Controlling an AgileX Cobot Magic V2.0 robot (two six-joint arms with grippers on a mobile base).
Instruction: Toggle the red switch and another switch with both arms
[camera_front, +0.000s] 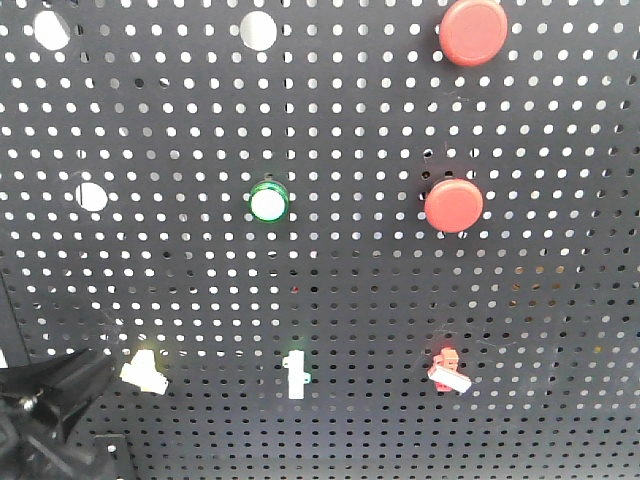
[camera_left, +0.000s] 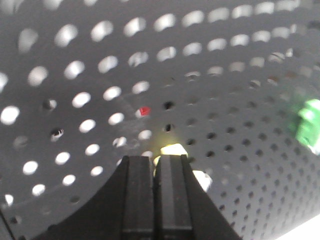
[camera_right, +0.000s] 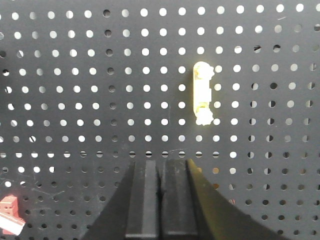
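here, the left gripper (camera_left: 154, 162), jaws pressed together, hovers just beside the pale yellow switch (camera_left: 172, 150) low on the pegboard (camera_front: 330, 280); the right gripper (camera_right: 160, 165), also closed, sits off to one side of the red switch (camera_right: 10, 216), and a misaimed push could slide off either tiny lever.

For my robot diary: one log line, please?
left end effector shut, by yellow switch | right end effector shut, apart from red switch
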